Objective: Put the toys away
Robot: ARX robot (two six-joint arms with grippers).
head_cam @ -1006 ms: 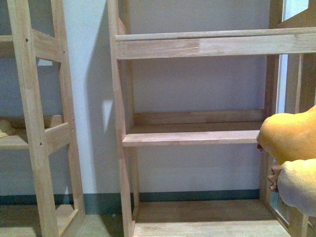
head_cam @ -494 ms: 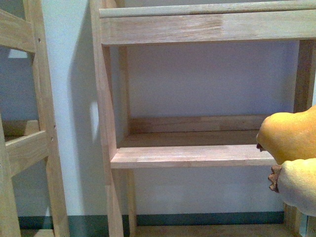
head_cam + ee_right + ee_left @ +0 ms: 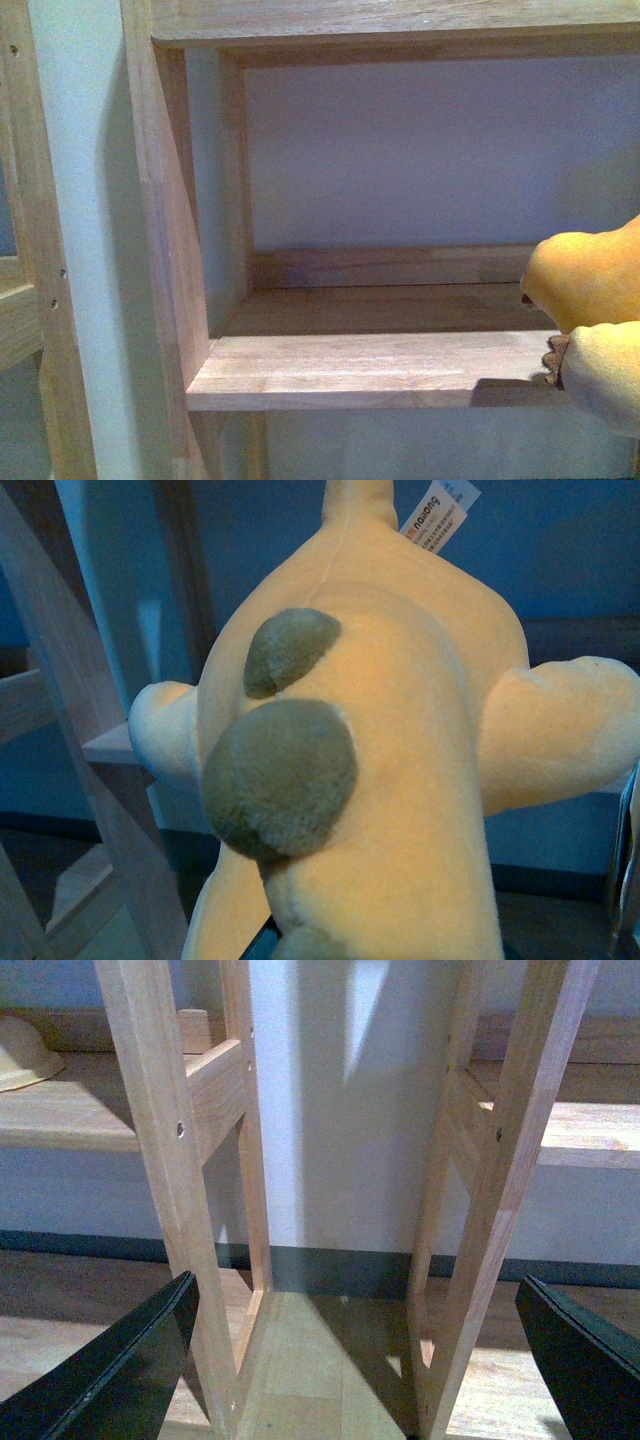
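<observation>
We face a pale blue-white wall (image 3: 430, 150) through a light wooden shelving unit (image 3: 165, 250), whose flat plank shelf (image 3: 360, 370) runs across in front of us. A second wooden frame (image 3: 40, 330) stands just left of it. At the right edge of the front view the soft orange-yellow plush animal (image 3: 585, 275) hangs in the air, level with that shelf and near its right end, with a paler limb (image 3: 600, 375) lower down. Our right gripper (image 3: 445, 925) grasps it, though the plush hides nearly all of the fingers. The right wrist camera shows two grey-green round bumps (image 3: 280, 775) and a small white sewn-in label (image 3: 438, 515). Our left gripper (image 3: 355, 1300) is released, dark fingers (image 3: 110, 1380) spread wide, at about shelf height, facing the gap between the two frames.
</observation>
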